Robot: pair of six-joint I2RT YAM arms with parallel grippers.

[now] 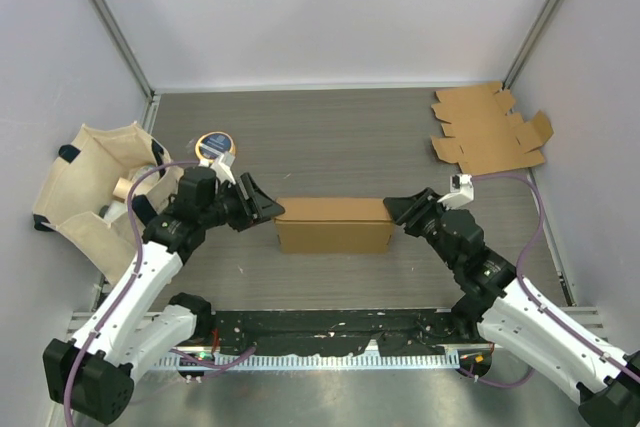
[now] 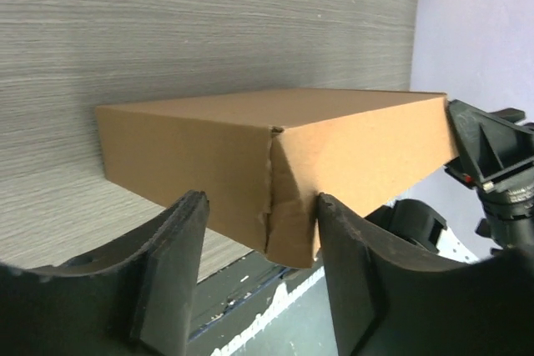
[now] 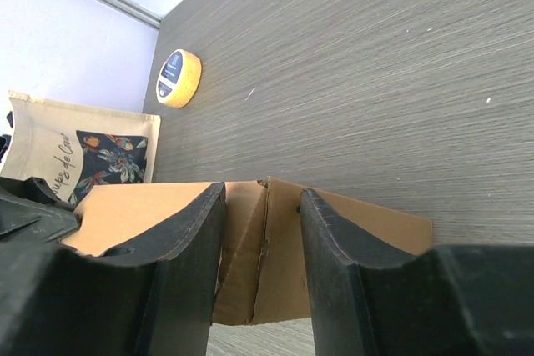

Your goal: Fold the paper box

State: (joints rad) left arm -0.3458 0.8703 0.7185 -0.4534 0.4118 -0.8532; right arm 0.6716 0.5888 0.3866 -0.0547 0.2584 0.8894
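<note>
The brown paper box (image 1: 333, 224) hangs closed up as a long block in the air over the middle of the table. My left gripper (image 1: 268, 205) is at its left end and my right gripper (image 1: 400, 209) at its right end. In the left wrist view the left gripper (image 2: 260, 231) stands open with the box's (image 2: 334, 135) creased end flap between its fingers, the right finger (image 2: 342, 248) touching the flap's edge. The right wrist view shows the right gripper (image 3: 261, 231) open too, its fingers straddling the split end flaps of the box (image 3: 375, 227).
A flat unfolded cardboard blank (image 1: 490, 132) lies at the back right corner. A yellow tape roll (image 1: 214, 144) sits behind the left arm, and a cream tote bag (image 1: 95, 182) lies at the left wall. A black rail runs along the near edge.
</note>
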